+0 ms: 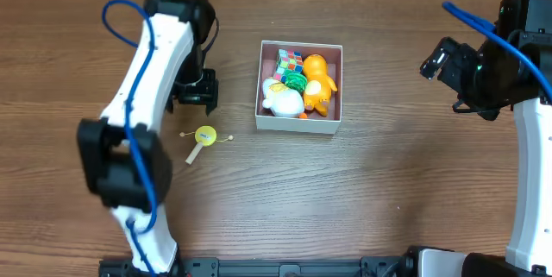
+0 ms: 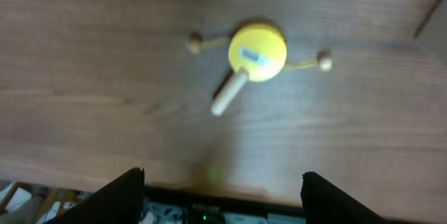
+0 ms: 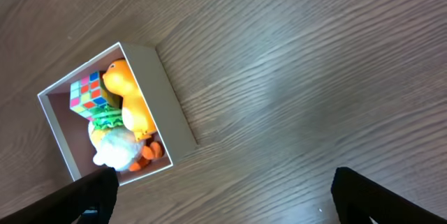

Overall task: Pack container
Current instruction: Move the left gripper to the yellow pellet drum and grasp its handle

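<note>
Container [image 1: 297,124] is seen at centre of table [image 1: 388,208], several toys [image 1: 317,83] packed inside. Yellow rattle drum [image 1: 205,136] is left outside, to its left. Left gripper [image 2: 222,199] and right gripper [image 3: 223,196] are held spread, empty.

A brown wood-grain table [image 1: 371,199] fills the overhead view. A black rail [image 1: 293,267] runs along the table's near edge. Soft light leaves a pale sheen on the wood.

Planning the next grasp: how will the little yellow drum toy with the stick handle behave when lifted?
Probably light: the drum is small with a thin wooden handle. The handle looks stiff, a likely grip spot. The two beads sit on thin strings, so they'd likely dangle and swing. Lying flat, it seems unlikely to roll.
</note>
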Controlling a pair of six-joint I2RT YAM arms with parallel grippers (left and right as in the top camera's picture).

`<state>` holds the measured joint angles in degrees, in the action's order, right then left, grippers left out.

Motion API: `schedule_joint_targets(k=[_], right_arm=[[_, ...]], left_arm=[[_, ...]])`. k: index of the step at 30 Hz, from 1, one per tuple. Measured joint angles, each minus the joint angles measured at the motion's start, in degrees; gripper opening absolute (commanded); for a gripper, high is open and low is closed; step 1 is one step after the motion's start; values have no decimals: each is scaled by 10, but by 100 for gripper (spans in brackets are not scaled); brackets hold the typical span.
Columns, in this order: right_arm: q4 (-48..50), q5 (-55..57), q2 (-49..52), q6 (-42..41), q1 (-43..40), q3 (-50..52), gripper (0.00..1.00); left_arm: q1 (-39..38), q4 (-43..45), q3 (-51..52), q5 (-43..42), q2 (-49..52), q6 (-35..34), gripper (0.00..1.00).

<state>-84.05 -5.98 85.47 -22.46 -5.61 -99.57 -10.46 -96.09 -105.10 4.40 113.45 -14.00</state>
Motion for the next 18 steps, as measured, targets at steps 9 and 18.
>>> schedule_joint_targets(k=[9, 18], right_arm=[[0, 0, 0, 0, 0, 0, 100], [0, 0, 0, 0, 0, 0, 100]], left_arm=[[0, 209, 314, -5, -263, 40, 82], [0, 360, 440, -9, -188, 175, 75]])
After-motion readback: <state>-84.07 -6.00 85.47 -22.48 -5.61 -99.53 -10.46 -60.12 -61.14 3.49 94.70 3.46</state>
